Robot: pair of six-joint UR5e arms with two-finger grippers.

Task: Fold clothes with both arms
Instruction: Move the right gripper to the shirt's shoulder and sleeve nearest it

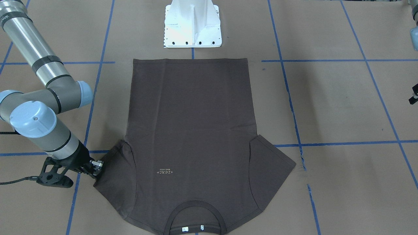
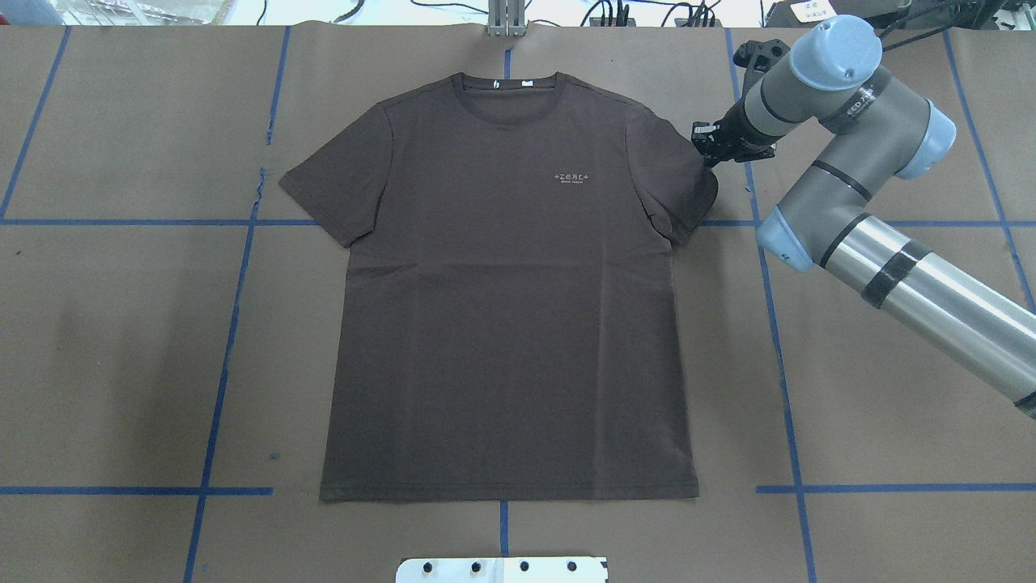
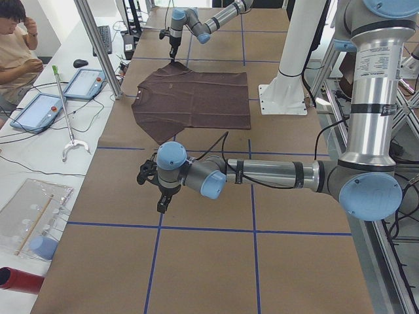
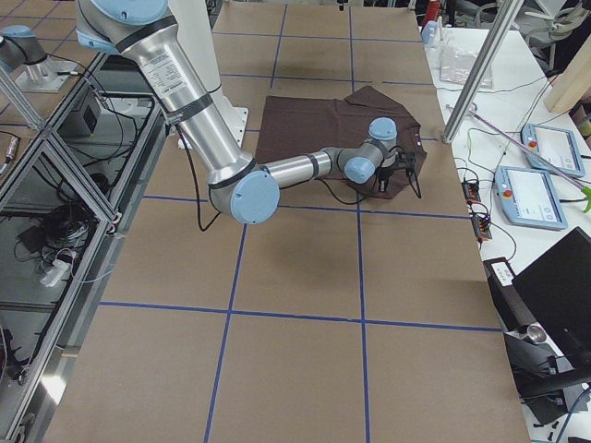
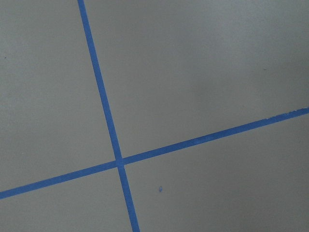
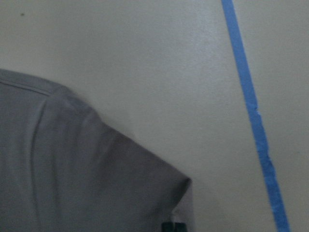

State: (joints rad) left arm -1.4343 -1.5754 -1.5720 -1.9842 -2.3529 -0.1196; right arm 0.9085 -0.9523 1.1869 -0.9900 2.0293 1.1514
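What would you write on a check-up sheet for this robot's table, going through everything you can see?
surface: brown paper table with a blue tape grid.
job's things: dark brown T-shirt lies flat and unfolded, front up, collar away from the robot.
clutter: nothing seen on the paper; clear tray and red cylinder beside the table.
grippers: right gripper at a sleeve edge, jaws unclear; left gripper over bare paper, away from the shirt, jaws unclear.
cables: black cable trails from the right wrist.
surroundings: person seated by two tablets; white pedestal.
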